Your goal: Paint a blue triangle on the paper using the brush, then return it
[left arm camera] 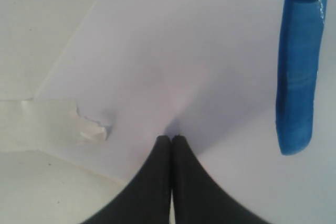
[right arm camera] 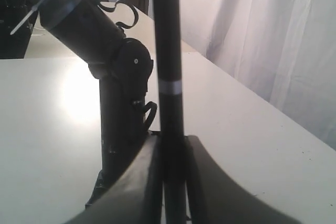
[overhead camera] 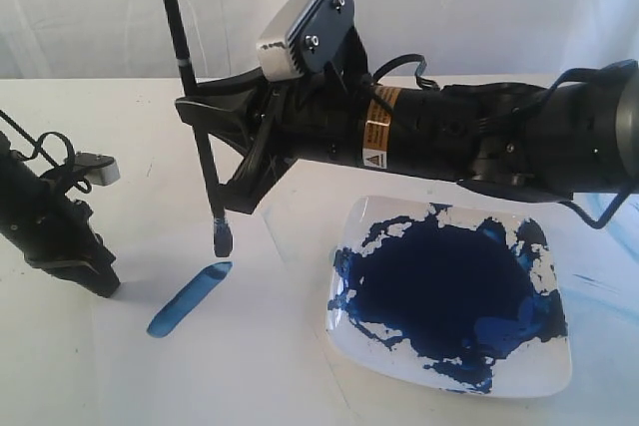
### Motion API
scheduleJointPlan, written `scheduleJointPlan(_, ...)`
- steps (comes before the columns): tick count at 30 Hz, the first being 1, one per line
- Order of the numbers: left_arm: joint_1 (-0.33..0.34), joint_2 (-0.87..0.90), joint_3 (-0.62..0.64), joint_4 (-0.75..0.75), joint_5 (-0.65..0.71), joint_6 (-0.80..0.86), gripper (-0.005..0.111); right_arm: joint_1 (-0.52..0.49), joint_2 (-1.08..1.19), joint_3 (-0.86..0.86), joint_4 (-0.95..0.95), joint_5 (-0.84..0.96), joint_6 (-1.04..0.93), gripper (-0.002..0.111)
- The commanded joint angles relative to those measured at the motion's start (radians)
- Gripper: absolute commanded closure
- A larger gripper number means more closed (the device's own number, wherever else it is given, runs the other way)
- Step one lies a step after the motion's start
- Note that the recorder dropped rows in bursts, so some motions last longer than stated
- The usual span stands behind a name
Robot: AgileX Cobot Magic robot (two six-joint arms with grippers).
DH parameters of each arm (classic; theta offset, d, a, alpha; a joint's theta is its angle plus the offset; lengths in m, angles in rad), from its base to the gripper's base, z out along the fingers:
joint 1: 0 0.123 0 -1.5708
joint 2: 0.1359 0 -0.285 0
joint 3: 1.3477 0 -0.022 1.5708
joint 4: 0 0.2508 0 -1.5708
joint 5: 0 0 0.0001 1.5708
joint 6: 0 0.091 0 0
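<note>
My right gripper [overhead camera: 192, 109] reaches across from the right and is shut on the brush [overhead camera: 207, 177], holding it nearly upright. The black handle [right arm camera: 167, 51] passes between the jaws. The blue-stained tip [overhead camera: 222, 238] hangs just above one end of a single straight blue stroke [overhead camera: 190, 298] on the paper [overhead camera: 240, 336]. No blue triangle shows. My left gripper [overhead camera: 105, 284] is shut with nothing in it, its tips [left arm camera: 171, 140] down on the paper [left arm camera: 157, 51], with the stroke [left arm camera: 296, 77] off to one side.
A white square plate [overhead camera: 544, 376] holding a big dark navy paint pool [overhead camera: 444, 291] sits right of the paper, under my right arm. Tape [left arm camera: 31, 124] with a torn end holds the paper's corner. A white curtain hangs behind the table.
</note>
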Motion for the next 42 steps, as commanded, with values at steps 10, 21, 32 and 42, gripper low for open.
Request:
scheduleJointPlan(10,-0.002,-0.007,0.011,0.004,0.018,-0.006,0.107,-0.005,0.08,0.0,0.062,-0.079,-0.077,0.108)
scheduleJointPlan(21,-0.002,-0.007,0.011,0.004,0.018,-0.006,0.107,-0.005,0.086,0.0,0.2,-0.081,-0.154,0.108)
scheduleJointPlan(32,-0.002,-0.007,0.011,0.004,0.018,-0.006,0.107,-0.005,0.09,0.0,0.176,-0.085,-0.145,0.108)
scheduleJointPlan(42,-0.002,-0.007,0.011,0.004,0.018,-0.006,0.107,-0.005,0.146,0.0,0.16,-0.155,-0.134,0.108)
